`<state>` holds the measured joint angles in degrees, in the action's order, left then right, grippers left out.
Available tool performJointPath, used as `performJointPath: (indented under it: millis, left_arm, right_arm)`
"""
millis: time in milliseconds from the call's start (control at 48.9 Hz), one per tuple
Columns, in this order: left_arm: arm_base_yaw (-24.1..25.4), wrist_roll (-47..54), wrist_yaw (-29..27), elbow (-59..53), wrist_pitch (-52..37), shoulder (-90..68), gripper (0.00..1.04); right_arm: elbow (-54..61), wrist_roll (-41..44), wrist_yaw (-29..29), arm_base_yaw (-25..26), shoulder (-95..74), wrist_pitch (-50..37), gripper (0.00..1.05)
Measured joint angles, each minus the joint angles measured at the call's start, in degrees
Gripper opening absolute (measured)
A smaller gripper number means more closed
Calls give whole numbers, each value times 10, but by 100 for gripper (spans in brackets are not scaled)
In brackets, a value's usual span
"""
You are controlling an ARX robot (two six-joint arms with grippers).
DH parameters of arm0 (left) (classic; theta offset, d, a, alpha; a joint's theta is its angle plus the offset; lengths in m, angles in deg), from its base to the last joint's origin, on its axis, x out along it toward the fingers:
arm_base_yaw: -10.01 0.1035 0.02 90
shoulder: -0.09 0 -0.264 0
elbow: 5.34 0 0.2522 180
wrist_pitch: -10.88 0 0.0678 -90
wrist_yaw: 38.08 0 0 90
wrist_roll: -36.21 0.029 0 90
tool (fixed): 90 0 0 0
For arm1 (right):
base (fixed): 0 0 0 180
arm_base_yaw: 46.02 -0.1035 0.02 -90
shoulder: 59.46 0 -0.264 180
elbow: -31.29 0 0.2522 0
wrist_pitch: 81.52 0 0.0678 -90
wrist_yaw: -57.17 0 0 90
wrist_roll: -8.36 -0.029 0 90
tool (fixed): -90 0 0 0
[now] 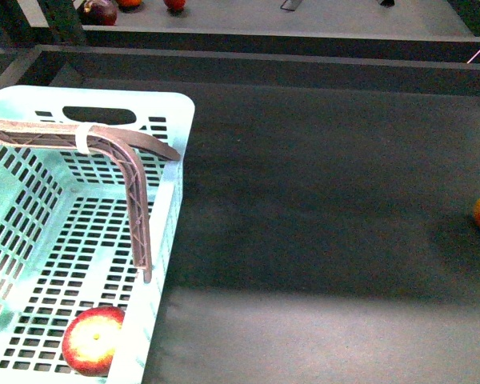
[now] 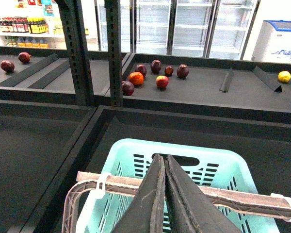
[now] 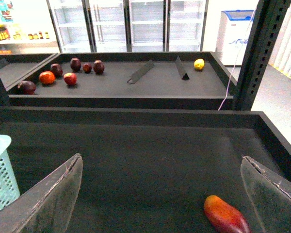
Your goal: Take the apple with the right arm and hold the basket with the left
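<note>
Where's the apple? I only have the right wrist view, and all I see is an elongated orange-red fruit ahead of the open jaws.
Observer: The front view shows the apple already inside the basket, lying against its right wall at the near end.
Operator: Is the left arm on the basket?
Observer: In the left wrist view, the left gripper is shut, its fingers crossing the grey-brown handle bar. I cannot tell if it grips the bar.
</note>
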<state>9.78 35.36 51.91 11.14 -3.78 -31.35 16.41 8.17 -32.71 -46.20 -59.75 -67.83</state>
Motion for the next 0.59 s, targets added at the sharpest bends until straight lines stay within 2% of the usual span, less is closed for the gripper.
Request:
performJointPath:
  millis: [82,593]
  left_arm:
    - [0,1,0,-19,-10,14,3]
    - [0,2,0,-19,128,159,3]
  right_arm:
    - [0,0,0,0,0,0,96]
    - [0,0,0,0,0,0,96]
